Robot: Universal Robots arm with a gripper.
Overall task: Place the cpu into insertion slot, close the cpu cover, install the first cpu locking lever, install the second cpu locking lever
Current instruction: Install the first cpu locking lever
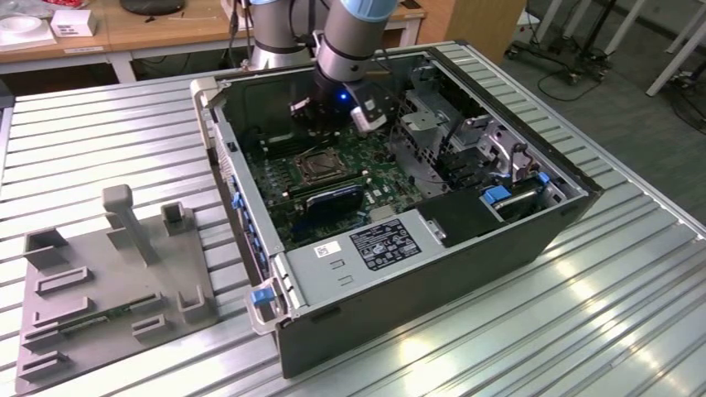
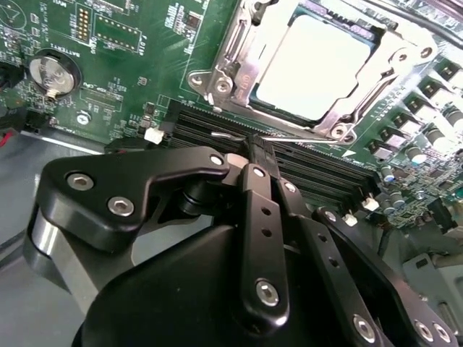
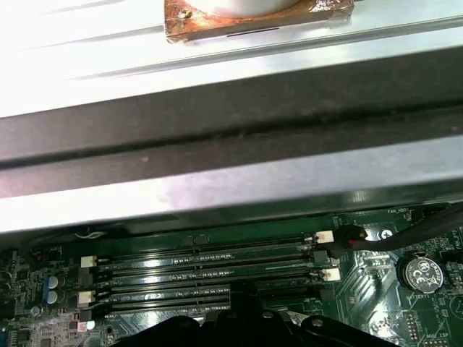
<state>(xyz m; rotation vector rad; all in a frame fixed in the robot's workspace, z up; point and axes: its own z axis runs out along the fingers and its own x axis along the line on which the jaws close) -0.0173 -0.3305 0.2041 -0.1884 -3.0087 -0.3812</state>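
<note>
The pale cpu (image 2: 311,65) lies in the insertion slot (image 2: 217,83), and the silvery cpu cover (image 2: 369,72) lies flat around it. A thin wire locking lever (image 2: 307,137) runs along the socket's edge beside the memory slots. My gripper (image 2: 258,143) is shut, its tip right at that lever above the memory slots; whether it touches the lever I cannot tell. In the exterior view the gripper (image 1: 317,126) hangs inside the open computer case, just behind the socket (image 1: 320,165) on the green board.
Black memory slots (image 3: 210,269) and a coin battery (image 3: 423,273) lie near the tip. The case walls (image 1: 226,149) and a metal drive cage (image 1: 464,136) hem in the arm. A grey parts fixture (image 1: 111,281) sits on the ribbed table at the exterior view's left.
</note>
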